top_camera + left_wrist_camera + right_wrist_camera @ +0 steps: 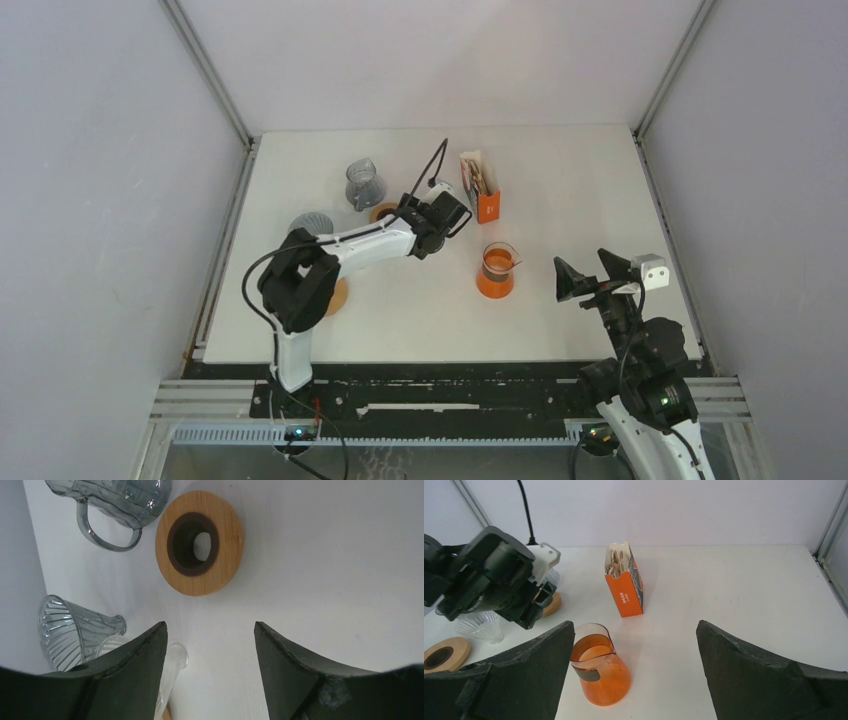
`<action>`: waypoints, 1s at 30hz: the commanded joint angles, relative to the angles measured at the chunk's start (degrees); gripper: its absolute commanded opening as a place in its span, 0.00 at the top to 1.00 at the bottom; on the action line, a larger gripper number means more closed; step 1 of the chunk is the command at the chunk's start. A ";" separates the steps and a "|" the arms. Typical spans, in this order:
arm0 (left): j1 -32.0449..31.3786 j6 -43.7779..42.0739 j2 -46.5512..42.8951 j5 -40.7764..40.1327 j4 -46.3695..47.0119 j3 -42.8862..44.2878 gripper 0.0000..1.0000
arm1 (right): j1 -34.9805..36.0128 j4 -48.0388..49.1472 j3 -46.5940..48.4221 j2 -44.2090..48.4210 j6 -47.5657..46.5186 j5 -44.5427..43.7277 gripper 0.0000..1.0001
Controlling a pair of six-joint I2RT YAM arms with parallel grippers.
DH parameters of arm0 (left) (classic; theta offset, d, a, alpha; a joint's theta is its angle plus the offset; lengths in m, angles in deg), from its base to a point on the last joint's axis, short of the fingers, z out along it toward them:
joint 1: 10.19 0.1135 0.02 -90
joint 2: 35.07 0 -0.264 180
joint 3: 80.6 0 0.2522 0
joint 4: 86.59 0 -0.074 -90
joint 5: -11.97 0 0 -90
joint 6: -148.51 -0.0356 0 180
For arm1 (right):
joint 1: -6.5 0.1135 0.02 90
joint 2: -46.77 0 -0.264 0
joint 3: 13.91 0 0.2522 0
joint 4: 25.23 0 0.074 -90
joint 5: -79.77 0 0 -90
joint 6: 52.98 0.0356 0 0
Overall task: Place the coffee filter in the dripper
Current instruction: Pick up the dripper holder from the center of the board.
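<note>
**A:** Where is the filter found?

**B:** The filters (616, 560) are packed upright in the orange box (626, 592), which is stood at 12 o'clock of the orange jug (601, 672). None is held yet.

**A:** And the dripper?

**B:** In the overhead view the dripper (70, 630), a ribbed glass cone, is seen at 9 o'clock of the left claw (210, 625), well apart from the box. Whether it is stood upright cannot be told. A wooden ring (200, 542) is laid apart from it, beside the grey pitcher (115, 500).

**A:** How are the claws set?

**B:** The left claw is held with its jaws apart and nothing between them, above bare tabletop (325, 580). The box is at about 2 o'clock of it. The right claw (635, 625) is spread wide and empty, and is kept at 3 o'clock of the jug.

**A:** What could go wrong from here?

**B:** The papers are thin and nested, so several could be pinched at once, or none. The box looks tall and light, so it could be tipped if a jaw is driven against its wall instead of into its mouth. The jug is filled with orange liquid and is set near the path, so it could be knocked and spilled. If the dripper is not seated firmly, it could be pushed aside and the filter crumpled.
</note>
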 commanded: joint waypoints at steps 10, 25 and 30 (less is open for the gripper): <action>1.57 -16.46 8.50 -4.62 10.16 4.72 0.38 | 0.62 1.78 0.36 5.14 0.98 0.56 0.00; 2.46 -24.26 12.47 -6.81 14.59 4.15 0.38 | 0.73 1.97 0.16 4.67 0.89 0.64 0.00; 3.13 -25.17 12.93 -6.56 15.60 4.05 0.38 | 0.69 1.99 0.12 4.75 0.78 0.50 0.00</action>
